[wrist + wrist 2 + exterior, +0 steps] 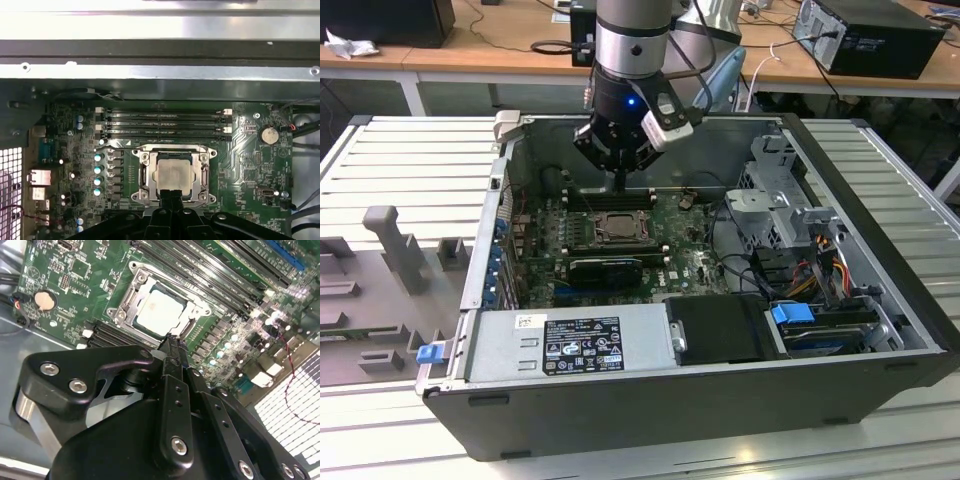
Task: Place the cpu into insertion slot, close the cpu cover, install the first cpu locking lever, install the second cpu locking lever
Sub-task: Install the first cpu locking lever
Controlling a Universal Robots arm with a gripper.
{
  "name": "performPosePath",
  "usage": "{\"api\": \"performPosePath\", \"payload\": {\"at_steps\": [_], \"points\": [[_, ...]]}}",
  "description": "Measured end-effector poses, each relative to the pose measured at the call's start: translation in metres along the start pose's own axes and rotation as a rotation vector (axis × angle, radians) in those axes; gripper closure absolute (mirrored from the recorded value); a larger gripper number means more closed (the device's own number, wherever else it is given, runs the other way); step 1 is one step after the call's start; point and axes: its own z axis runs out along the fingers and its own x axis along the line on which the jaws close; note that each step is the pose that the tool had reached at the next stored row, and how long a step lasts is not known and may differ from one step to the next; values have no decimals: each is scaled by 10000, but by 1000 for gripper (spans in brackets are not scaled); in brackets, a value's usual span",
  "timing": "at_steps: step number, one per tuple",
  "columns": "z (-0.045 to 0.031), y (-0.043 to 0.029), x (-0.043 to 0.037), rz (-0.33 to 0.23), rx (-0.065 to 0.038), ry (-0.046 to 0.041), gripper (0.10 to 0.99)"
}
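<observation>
Claw clenched empty near silvery square cpu, framed by the cpu cover.

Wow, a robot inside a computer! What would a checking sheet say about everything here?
Surface: ribbed metal table carrying an open computer case.
Job's things: cpu seated in the insertion slot; cpu cover lying flat around it.
Clutter: grey plastic blocks on the exterior view's left.
End effector: shut, holding nothing, tips at the cover's edge; contact unclear.
Cables: coloured wire bundle beside the drive cage.
Surroundings: wooden desks behind, another computer on one.
</observation>
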Motion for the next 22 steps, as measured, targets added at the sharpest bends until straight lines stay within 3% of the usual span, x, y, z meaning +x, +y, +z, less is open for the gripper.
{"api": "performPosePath", "payload": {"at_steps": [4,22], "points": [[0,0,0,-1082,31,23,980],[0,0,0,-2208,63,47,980]]}}
